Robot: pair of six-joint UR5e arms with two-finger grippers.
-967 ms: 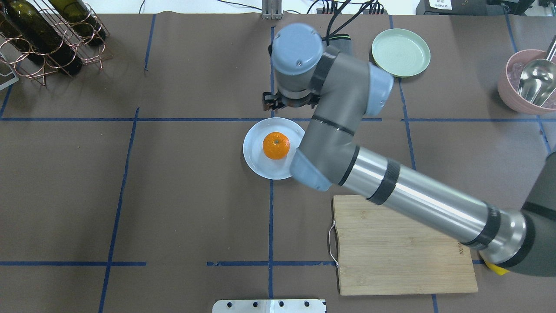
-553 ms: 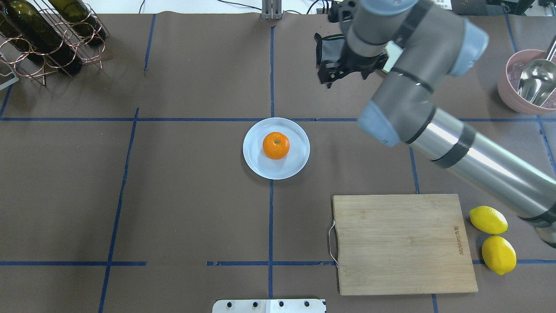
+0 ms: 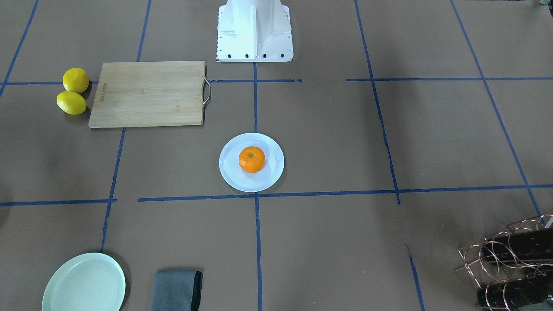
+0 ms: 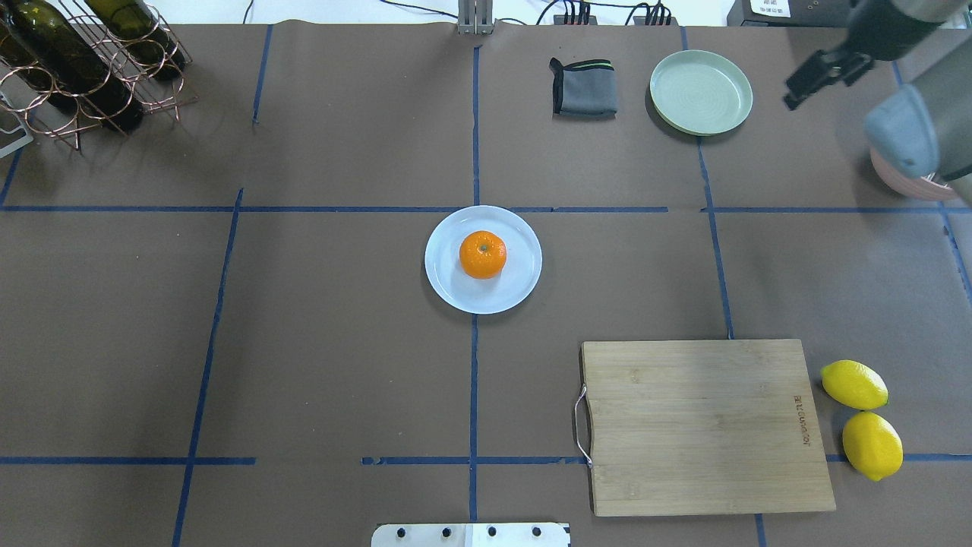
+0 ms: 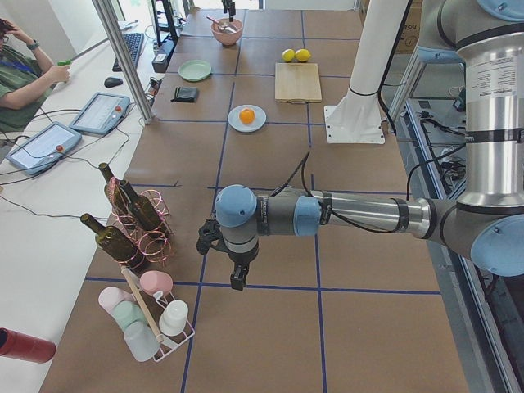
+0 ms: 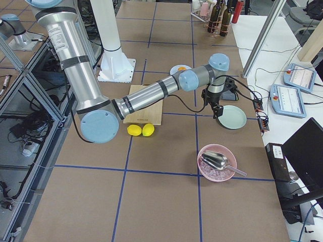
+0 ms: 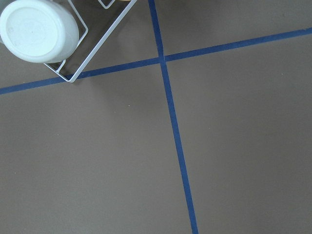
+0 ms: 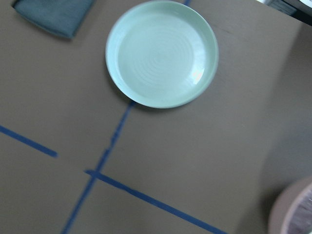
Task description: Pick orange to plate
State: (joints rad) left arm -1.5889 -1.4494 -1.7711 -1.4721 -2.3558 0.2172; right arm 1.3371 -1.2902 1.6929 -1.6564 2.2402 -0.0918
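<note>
Table (image 4: 304, 342): matte brown paper edge to edge, ruled into rectangles by blue tape lines (image 4: 472, 380); the light on it is even and the shadows are soft. Across from me a white bench (image 5: 41, 246) runs behind slanted aluminium posts (image 5: 123, 57), with tablets (image 5: 100, 113) and a keyboard (image 5: 131, 51) on it. Behind me, grey floor (image 6: 35, 186) and loose cables (image 6: 33, 123) under a metal frame.

orange (image 4: 483, 254) — bright orange, dimpled; plate (image 4: 456, 292) — bluish white; far plate (image 4: 700, 92) mint green
</note>
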